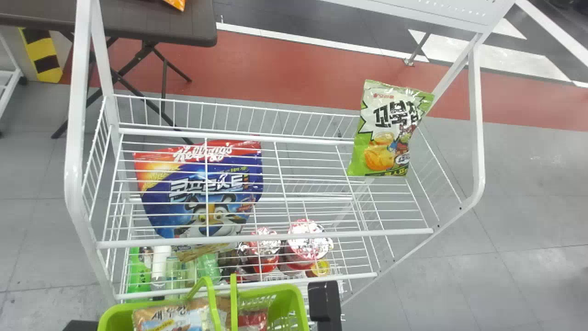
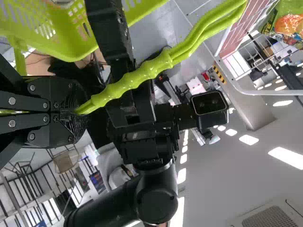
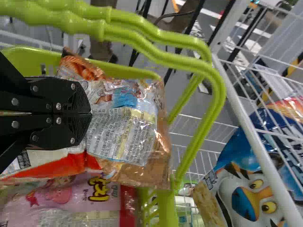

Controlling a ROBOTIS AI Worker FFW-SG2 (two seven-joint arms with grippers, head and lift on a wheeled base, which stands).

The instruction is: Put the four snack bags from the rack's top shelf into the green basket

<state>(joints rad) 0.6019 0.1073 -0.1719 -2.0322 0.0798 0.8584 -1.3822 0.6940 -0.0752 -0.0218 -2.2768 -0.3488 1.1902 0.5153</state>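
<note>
I'm holding the green basket at the rack's front edge, towards its left corner; my left tool is hooking the handles. My right tool is sitting over the basket from the right, jaws together, tips right at a brown snack bag; can't tell if they're pinching it. That bag is lying in the basket with a pink bag, and a red-and-white bag is showing between them. Green snack bag is standing on the top shelf at the rear right corner, well apart from both tools. Blue cereal bag is resting below the top shelf's wires, left side. Foil-topped cups and bottles are sitting lower down.
</note>
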